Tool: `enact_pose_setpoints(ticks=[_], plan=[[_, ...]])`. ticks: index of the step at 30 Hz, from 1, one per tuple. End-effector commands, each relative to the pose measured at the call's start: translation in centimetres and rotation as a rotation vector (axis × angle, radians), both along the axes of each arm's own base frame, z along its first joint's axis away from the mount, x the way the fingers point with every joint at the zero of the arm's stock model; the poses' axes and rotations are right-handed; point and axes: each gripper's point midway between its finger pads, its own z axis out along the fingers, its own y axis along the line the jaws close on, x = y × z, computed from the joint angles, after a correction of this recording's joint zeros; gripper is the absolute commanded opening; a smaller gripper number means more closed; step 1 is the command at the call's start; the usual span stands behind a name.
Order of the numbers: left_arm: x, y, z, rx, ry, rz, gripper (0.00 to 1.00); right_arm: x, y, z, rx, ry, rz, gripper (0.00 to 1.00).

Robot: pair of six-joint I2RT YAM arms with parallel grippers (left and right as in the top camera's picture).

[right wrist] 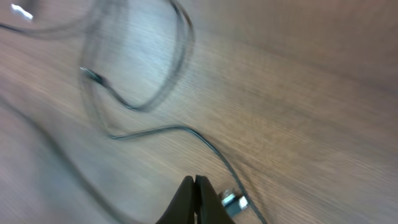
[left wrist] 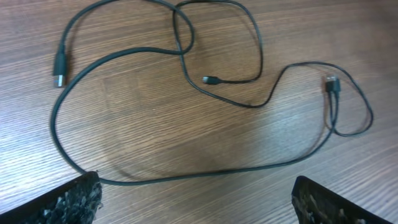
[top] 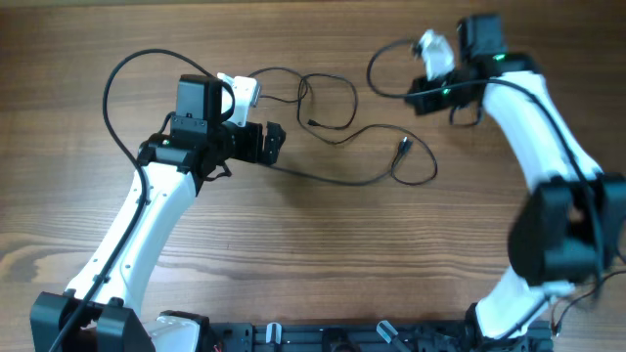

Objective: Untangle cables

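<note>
- The cables [top: 333, 179] lie loose on the desk [top: 293, 254], between the two arms. Their overall run is left to right in the overhead view.
- In the left wrist view the cables [left wrist: 249, 106] form one wide loop with smaller loops inside it, crossing near the top centre.
- A thicker plug [left wrist: 60, 68] lies at the left end of that view, its long axis roughly up and down the picture.
- A small plug [left wrist: 208, 79] points left, inside the loops.
- Another plug [left wrist: 331, 84] sits at the right of that view; its cord doubles back below it in a narrow loop.
- The left tool [top: 277, 144] points towards the right arm and sits well above the near end of the cables. In its own view the left tool [left wrist: 196, 183] has its fingers [left wrist: 74, 199] spread wide, with nothing between them.
- The right tool [top: 416, 98] is at the far right end of the strands.
- The right wrist view is blurred. The right tool's [right wrist: 194, 186] fingers are pressed together, with a silver plug [right wrist: 233, 201] just beside their tips. Whether they nip the cord [right wrist: 155, 129] cannot be told.
- The desk is brown wood with the grain running left to right. A black rail [top: 342, 337] lines its near edge.
</note>
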Motion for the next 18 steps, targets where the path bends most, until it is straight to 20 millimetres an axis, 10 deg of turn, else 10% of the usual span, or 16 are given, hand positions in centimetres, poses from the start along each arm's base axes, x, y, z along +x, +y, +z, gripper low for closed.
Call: enact_pose_setpoints(ticks=[1, 4, 6, 11, 18], plan=[[-0.5, -0.8, -0.2, -0.037, 0.017, -0.048, 1.00, -1.2, 0.1, 9.9, 0.027, -0.199, -0.001, 0.14], [-0.7, -1.0, -0.2, -0.045, 0.024, -0.055, 1.00, -2.5, -1.3, 8.7, -0.079, -0.157, 0.002, 0.73], [-0.6, -1.0, -0.2, -0.045, 0.022, -0.055, 1.00, -2.4, -2.2, 6.6, -0.137, -0.117, -0.004, 0.88], [-0.1, -1.0, 0.2, -0.049, -0.005, -0.055, 1.00, -1.5, -4.0, 1.5, -0.282, -0.004, -0.040, 0.99], [0.7, -0.5, 0.4, -0.037, -0.029, -0.003, 1.00, 0.0, -0.3, -7.9, -0.285, 0.146, 0.010, 0.99]])
